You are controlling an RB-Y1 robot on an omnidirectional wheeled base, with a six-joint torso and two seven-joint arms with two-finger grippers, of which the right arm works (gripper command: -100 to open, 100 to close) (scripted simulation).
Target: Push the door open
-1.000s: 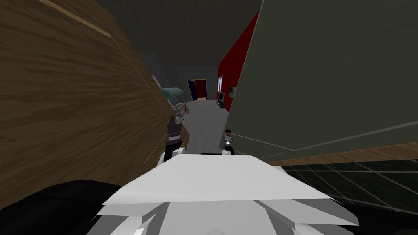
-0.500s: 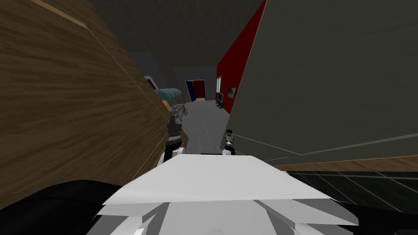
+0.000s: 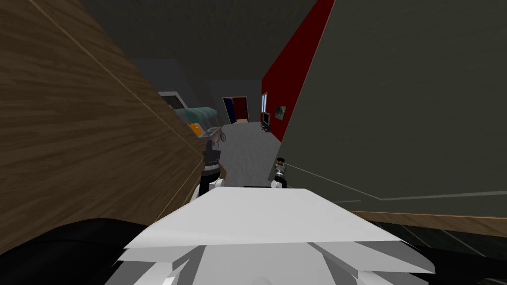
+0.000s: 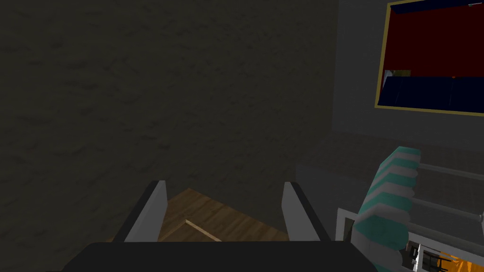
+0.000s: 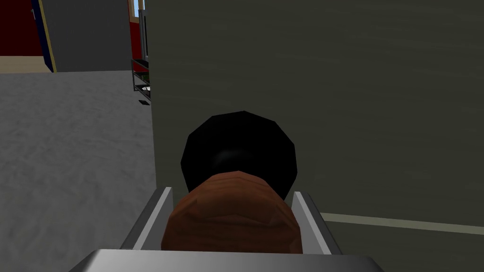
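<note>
The grey-green door [image 3: 406,99] fills the right of the head view and stands swung partly open. My right gripper [image 3: 280,167] is at its edge, shut on the brown door knob [image 5: 234,212], which sits on a black round plate [image 5: 238,146] on the door [image 5: 331,94]. Both fingers press the knob's sides. My left gripper [image 3: 212,148] is beside the wooden panel [image 3: 74,148] on the left. It is open [image 4: 227,184] with nothing between its fingers, and the panel's edge [image 4: 208,222] shows below them.
Between the wooden panel and the door a grey floor [image 3: 247,153] runs into a room with a red wall [image 3: 287,84]. A cart with a teal and white striped awning [image 3: 200,115] stands at the left. A low shelf [image 3: 267,121] and a framed doorway [image 3: 236,109] lie far back.
The door's free edge has swung further right and away, widening the gap, so more of the red wall and the cart shows. My right gripper stays on the knob.
</note>
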